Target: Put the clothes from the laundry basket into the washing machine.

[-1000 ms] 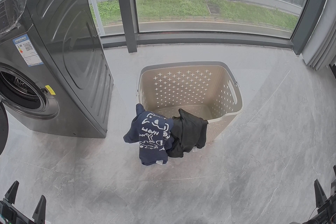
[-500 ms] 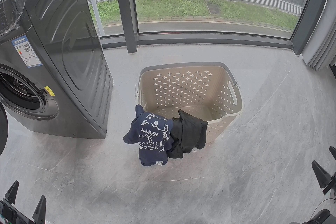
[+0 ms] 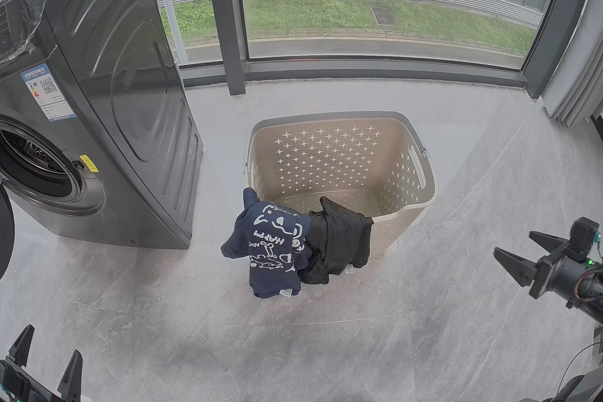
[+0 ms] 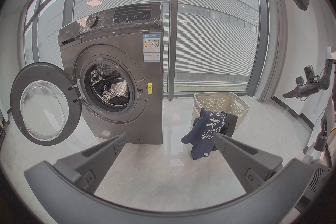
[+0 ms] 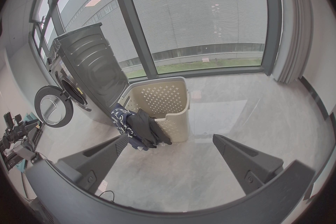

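Two garments over the basket rim, none gripped yet.

Navy printed sweatshirt [image 3: 270, 246] and black cloth garment [image 3: 339, 240] hang touching over the near rim of the beige perforated plastic laundry basket [image 3: 339, 119], near the grey front-loading washing machine [image 3: 125, 76] (door open). Right pincer [image 3: 513, 242] and left pincer [image 3: 51, 340] are both spread, empty and well apart from the clothes. Likely the approach step; next, close on a fold at the rim.

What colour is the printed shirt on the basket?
The shirt is navy with white print; clearest in head view.
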You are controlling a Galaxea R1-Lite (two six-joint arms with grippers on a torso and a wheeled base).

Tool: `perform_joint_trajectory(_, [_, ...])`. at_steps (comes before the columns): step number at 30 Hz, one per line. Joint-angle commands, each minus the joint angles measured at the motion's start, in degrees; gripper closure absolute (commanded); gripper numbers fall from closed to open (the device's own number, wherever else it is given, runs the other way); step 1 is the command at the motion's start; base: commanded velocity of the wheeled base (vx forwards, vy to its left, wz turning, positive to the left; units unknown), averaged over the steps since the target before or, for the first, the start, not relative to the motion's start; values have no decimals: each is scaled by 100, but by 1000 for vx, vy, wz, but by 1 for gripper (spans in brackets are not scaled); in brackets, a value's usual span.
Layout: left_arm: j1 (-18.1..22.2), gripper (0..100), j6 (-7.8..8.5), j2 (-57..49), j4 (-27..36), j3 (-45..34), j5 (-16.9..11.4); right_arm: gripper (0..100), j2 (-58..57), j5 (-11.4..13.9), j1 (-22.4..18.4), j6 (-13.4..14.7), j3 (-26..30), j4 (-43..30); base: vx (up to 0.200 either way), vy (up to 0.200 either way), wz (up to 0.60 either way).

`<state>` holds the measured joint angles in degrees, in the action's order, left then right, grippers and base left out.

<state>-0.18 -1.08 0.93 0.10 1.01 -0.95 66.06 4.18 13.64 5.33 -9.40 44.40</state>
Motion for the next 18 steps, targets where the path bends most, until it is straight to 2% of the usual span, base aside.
perform_joint_trajectory(1, [1,0,-41,-31,-1,-92,25,0,2113,-409,851,293,-255,1053,0,0,0])
perform_joint_trajectory(4, [1,0,-41,-31,-1,-92,25,0,2165,-445,1000,399,-308,1053,0,0,0])
perform_joint_trajectory(11, [1,0,-50,-31,-1,-92,25,0,2385,-453,1141,434,-414,1071,0,0,0])
perform_joint_trajectory(16, [1,0,-50,-31,-1,-92,25,0,2526,-620,1273,443,-519,1071,0,0,0])
perform_joint_trajectory(18, [1,0,-50,-31,-1,-92,25,0,2666,-717,1457,583,-677,1071,0,0,0])
